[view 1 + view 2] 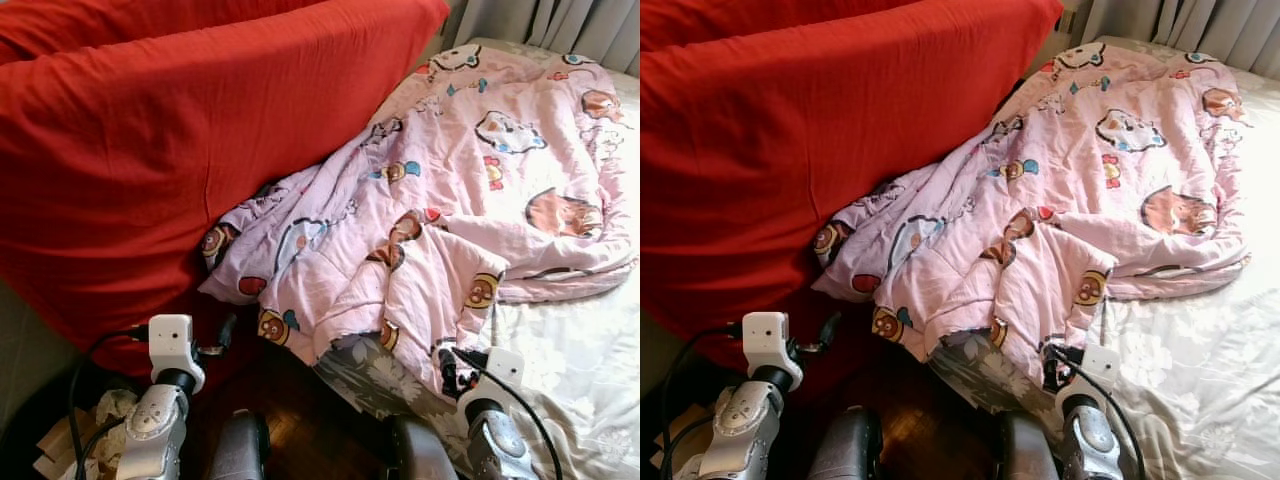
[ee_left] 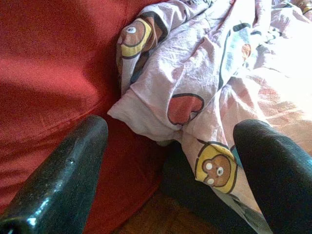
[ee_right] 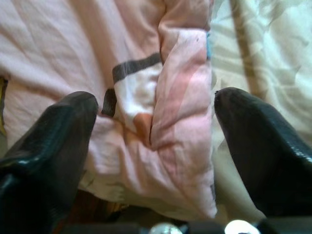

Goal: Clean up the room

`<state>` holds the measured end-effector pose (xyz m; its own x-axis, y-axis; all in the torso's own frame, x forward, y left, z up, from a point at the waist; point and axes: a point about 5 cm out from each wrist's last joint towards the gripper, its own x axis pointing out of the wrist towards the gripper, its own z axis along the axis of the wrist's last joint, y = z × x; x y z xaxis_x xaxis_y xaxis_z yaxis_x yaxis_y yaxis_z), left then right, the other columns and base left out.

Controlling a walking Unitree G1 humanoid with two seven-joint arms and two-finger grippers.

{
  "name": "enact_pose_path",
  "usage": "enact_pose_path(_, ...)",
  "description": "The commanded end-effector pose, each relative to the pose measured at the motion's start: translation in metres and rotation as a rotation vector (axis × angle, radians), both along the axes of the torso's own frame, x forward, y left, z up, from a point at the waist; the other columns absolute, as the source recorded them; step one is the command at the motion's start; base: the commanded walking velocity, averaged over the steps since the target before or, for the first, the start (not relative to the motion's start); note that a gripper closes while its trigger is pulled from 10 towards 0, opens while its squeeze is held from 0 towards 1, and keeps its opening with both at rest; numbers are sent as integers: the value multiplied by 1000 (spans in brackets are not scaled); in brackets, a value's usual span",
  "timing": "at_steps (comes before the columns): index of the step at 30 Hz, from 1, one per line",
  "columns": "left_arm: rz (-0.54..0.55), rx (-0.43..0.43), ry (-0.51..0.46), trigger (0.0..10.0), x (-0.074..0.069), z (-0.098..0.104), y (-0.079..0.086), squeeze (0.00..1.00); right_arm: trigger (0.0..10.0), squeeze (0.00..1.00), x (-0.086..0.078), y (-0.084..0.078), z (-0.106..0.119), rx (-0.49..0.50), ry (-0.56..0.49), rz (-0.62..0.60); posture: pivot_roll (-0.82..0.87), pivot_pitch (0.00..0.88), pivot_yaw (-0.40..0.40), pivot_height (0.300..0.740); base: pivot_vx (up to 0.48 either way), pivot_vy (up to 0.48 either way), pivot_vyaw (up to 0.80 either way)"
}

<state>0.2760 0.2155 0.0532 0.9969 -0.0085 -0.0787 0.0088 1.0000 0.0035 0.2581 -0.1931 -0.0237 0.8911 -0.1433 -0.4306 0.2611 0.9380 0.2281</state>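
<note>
A rumpled pink quilt (image 1: pixel 450 200) with cartoon prints lies across the bed, and its near corner hangs over the bed's edge. My left gripper (image 2: pixel 170 131) is open, low down beside the red cover (image 2: pixel 48 73). Between its fingers (image 2: pixel 73 165) I see the quilt's hanging corner (image 2: pixel 170 97), apart from them. My right gripper (image 3: pixel 156 102) is open at the bed's near edge, with a fold of the quilt (image 3: pixel 180 97) lying between its fingers (image 3: pixel 58 131). In the left eye view the left gripper (image 1: pixel 222 335) sits bottom left and the right gripper (image 1: pixel 445 370) bottom right.
A large red cover (image 1: pixel 150 150) drapes over furniture on the left, close against the bed. White floral sheet (image 1: pixel 580 360) shows at the right. Dark wooden floor (image 1: pixel 300 410) lies between them, with crumpled paper and cardboard (image 1: pixel 100 420) at bottom left. Grey curtains (image 1: pixel 560 20) hang behind.
</note>
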Motion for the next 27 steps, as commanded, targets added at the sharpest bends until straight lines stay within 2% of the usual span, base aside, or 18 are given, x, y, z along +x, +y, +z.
enact_pose_path(1,16,4,26,10000,-6,-5,6,0,10000,149,-6,1,-6,13,39,-11,91,192,0,608,0,0,0)
enact_pose_path(2,16,5,26,10000,-6,-5,6,0,10000,0,-7,2,-8,13,56,-5,96,194,2,608,0,0,0)
enact_pose_path(17,11,5,21,10000,-10,-1,7,0,10000,0,-2,-4,-5,-12,73,-10,112,235,7,608,0,0,0)
enact_pose_path(23,12,8,36,10000,-16,-4,8,0,10000,0,2,-13,-1,-49,66,-48,112,245,8,608,0,0,0)
enact_pose_path(27,16,9,42,10000,-19,-5,9,0,10000,0,1,-10,-2,-45,71,-25,115,246,5,608,0,0,0)
